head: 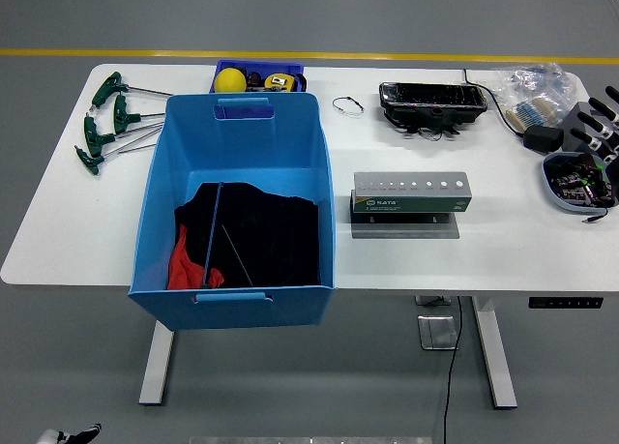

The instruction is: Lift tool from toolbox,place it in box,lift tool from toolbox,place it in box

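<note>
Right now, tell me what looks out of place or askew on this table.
The big blue bin juts past the table's near edge. Inside it, dark and red cloth lies crumpled with thin rods across it. The green T-handle keys lie fanned out loose at the far left.

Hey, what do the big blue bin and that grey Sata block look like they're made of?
Blue bin: likely moulded plastic, with smooth, evenly coloured walls and formed handles. Grey block: probably metal or hard plastic; its matte top has a row of holes, and the view cannot settle which.
</note>
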`<state>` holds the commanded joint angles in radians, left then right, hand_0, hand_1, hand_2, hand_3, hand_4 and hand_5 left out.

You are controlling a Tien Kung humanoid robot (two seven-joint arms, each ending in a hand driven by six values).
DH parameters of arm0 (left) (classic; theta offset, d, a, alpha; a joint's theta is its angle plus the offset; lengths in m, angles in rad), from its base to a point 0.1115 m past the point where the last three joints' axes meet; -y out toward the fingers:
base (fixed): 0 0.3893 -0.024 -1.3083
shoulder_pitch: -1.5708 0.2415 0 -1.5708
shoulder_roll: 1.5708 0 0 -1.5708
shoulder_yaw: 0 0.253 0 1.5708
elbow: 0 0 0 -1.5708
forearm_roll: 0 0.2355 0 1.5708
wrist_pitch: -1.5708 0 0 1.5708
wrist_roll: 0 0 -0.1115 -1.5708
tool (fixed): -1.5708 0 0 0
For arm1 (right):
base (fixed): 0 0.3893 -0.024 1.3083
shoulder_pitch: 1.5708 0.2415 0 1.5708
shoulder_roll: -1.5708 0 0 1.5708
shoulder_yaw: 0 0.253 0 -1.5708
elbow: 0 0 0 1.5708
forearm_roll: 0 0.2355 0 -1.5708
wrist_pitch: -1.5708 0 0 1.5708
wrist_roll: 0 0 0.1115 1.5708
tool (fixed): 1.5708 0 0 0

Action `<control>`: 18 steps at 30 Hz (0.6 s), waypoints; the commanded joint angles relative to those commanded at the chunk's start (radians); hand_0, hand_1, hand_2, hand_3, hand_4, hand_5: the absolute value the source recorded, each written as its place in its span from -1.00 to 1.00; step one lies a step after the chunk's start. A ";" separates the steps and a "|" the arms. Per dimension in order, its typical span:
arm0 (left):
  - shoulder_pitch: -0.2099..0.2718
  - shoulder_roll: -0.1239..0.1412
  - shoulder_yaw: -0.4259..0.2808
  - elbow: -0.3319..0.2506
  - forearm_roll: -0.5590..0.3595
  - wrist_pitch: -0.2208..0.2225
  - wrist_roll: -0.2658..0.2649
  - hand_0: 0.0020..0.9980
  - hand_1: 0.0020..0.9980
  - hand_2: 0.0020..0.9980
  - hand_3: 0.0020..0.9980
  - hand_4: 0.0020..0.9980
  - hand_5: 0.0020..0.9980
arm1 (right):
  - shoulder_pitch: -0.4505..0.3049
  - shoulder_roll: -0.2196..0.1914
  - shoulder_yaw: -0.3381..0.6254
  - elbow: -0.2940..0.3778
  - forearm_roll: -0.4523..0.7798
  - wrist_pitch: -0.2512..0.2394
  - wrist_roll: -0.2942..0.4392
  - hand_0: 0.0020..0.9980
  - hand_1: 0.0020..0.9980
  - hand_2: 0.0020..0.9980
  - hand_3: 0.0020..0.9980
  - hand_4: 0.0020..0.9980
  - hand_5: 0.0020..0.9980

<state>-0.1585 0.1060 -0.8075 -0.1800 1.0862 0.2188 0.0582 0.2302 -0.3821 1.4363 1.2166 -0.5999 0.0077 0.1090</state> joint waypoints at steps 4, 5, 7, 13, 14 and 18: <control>-0.002 0.001 0.004 0.000 -0.009 0.001 -0.003 0.28 0.10 0.33 0.38 0.46 0.42 | -0.006 0.008 0.025 0.000 -0.012 0.000 -0.004 0.52 0.51 0.64 0.68 1.00 0.83; -0.003 0.001 0.004 0.000 -0.009 0.001 -0.003 0.28 0.10 0.33 0.38 0.46 0.42 | -0.006 0.010 0.028 0.000 -0.013 0.000 -0.004 0.52 0.51 0.64 0.68 1.00 0.83; -0.003 0.001 0.004 0.000 -0.010 0.000 -0.003 0.28 0.10 0.33 0.38 0.46 0.42 | -0.006 0.013 0.030 0.000 -0.015 0.001 -0.006 0.52 0.51 0.64 0.68 1.00 0.83; -0.006 0.000 0.009 0.000 -0.018 0.001 -0.005 0.28 0.11 0.33 0.38 0.46 0.42 | -0.006 0.018 0.032 -0.002 -0.022 0.005 -0.009 0.52 0.51 0.64 0.68 1.00 0.84; -0.007 0.000 0.010 0.000 -0.019 0.001 -0.006 0.28 0.11 0.33 0.38 0.46 0.42 | -0.006 0.019 0.032 -0.002 -0.023 0.006 -0.010 0.52 0.51 0.64 0.68 1.00 0.84; -0.008 0.000 0.013 0.000 -0.026 0.002 -0.009 0.28 0.10 0.32 0.39 0.46 0.42 | -0.004 0.024 0.049 -0.005 -0.046 0.017 -0.026 0.53 0.52 0.64 0.66 1.00 0.85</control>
<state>-0.1663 0.1059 -0.7944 -0.1800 1.0603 0.2204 0.0490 0.2266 -0.3581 1.4852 1.2115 -0.6457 0.0248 0.0831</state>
